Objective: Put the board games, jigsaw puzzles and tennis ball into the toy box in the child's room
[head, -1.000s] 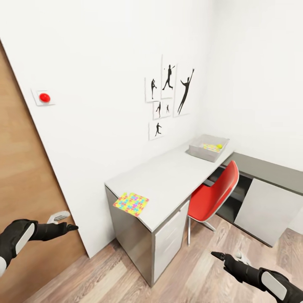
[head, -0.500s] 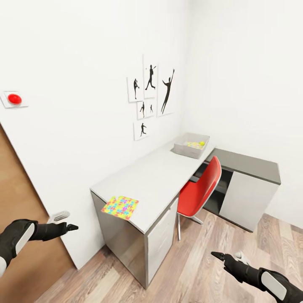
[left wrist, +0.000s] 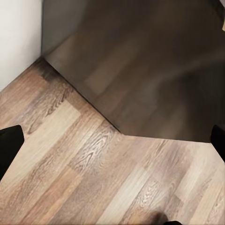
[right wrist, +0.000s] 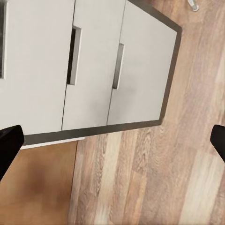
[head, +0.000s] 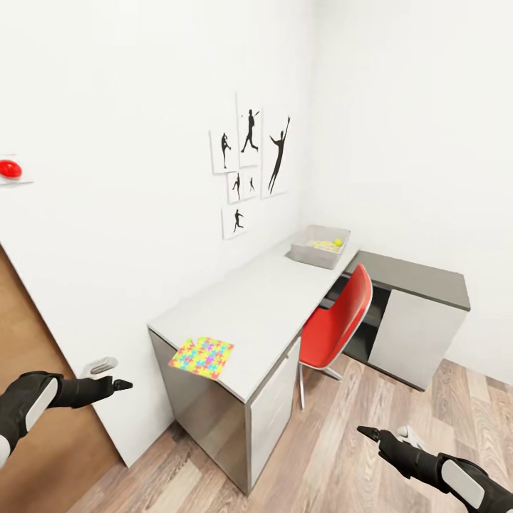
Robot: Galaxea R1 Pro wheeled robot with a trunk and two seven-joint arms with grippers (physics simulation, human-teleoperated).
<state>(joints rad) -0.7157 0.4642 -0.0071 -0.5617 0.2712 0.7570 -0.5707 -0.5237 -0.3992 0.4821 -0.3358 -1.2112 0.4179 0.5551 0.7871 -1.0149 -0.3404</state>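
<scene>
In the head view a jigsaw puzzle (head: 201,354) lies flat near the front left corner of the long pale table (head: 271,292). At the table's far end stands the grey toy box (head: 313,255). Inside it rest the tennis ball (head: 338,242) and a colourful flat that looks like a second jigsaw puzzle (head: 325,246). My left gripper (head: 120,385) hangs low at the left and my right gripper (head: 368,432) low at the right, both far from the table. Both are open and empty, as the wrist views (left wrist: 112,143) (right wrist: 112,140) confirm. The board games and the bed are out of view.
A red chair (head: 335,324) is tucked at the table's middle. A lower dark grey cabinet (head: 417,278) joins the table at the room's corner. A wooden door (head: 32,434) is at my left, silhouette pictures (head: 249,160) hang on the wall, and wood floor (head: 335,456) lies ahead.
The whole picture has shifted left and the table looks slightly smaller, so the camera has moved. Both arms keep their place in the view.
</scene>
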